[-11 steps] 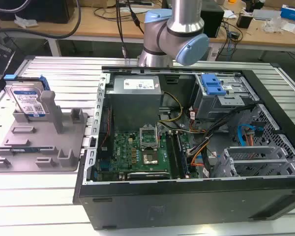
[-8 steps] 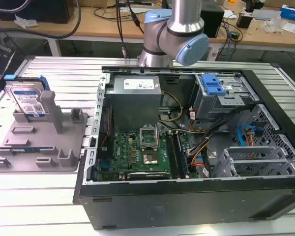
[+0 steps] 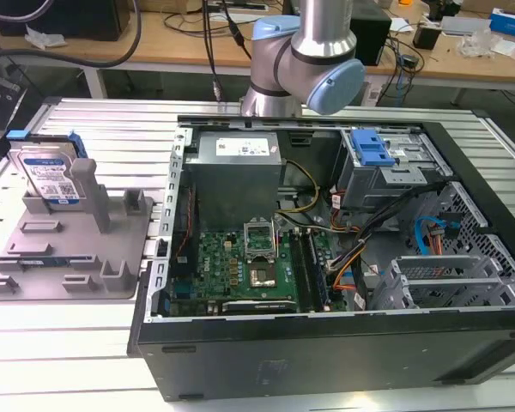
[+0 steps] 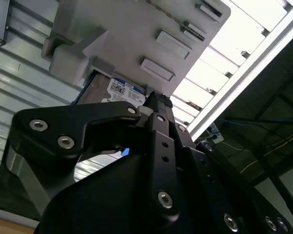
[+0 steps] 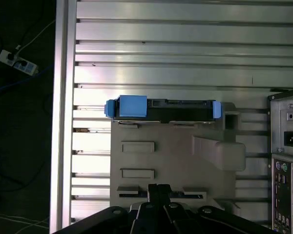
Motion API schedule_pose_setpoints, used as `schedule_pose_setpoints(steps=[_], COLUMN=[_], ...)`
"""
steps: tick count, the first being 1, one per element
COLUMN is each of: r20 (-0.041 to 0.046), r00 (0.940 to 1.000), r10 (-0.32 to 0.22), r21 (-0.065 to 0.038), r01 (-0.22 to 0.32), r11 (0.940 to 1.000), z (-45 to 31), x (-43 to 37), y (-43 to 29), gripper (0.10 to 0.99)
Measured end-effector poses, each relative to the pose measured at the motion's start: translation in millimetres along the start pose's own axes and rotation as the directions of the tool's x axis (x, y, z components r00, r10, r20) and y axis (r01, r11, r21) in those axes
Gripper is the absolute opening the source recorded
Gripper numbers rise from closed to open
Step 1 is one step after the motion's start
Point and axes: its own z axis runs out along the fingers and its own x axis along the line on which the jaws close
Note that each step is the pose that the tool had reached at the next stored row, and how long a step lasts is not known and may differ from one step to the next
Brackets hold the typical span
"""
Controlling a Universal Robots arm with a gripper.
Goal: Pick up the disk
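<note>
Disk (image 3: 50,176) stands on edge in the grey holder (image 3: 112,249), beside a tall post. This probably leaves its top edge and blue rails open to a grasp from above. Its body is silver metal with a white-and-blue label. The holder is matte moulded plastic on the ribbed aluminium counter (image 3: 112,129). The gripper (image 5: 158,186) hangs well apart over the holder, its black fingers (image 5: 154,192) pressed together and empty.

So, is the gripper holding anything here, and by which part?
Nothing is held: the gripper is shut and empty, and the disk stands in the grey holder.
</note>
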Motion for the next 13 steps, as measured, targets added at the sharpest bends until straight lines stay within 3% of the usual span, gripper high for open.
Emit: schedule_pose_setpoints(steps=[2,6,7,8,9,10,12,13], r20=[0.0,-0.0041,-0.0053,-0.0066,-0.0083,-0.0109,-0.0125,-0.0136], r00=[1.0,0.9941,0.9902,0.985,0.976,0.9585,0.9447,0.934], r10=[-0.006,-0.108,-0.14,-0.173,-0.218,-0.285,-0.328,-0.357], r21=[0.0,0.0,0.0,0.0,-0.001,-0.001,-0.002,-0.002], r01=[0.006,0.108,0.14,0.173,0.218,0.285,0.328,0.357], r11=[1.0,0.9941,0.9902,0.985,0.976,0.9586,0.9447,0.9341], z=[0.1,0.0,0.0,0.0,0.0,0.0,0.0,0.0], x=[0.2,0.3,0.3,0.3,0.3,0.3,0.3,0.3], y=[0.0,0.0,0.0,0.0,0.0,0.0,0.0,0.0], gripper=[0.106,0.106,0.106,0.106,0.106,0.106,0.106,0.106])
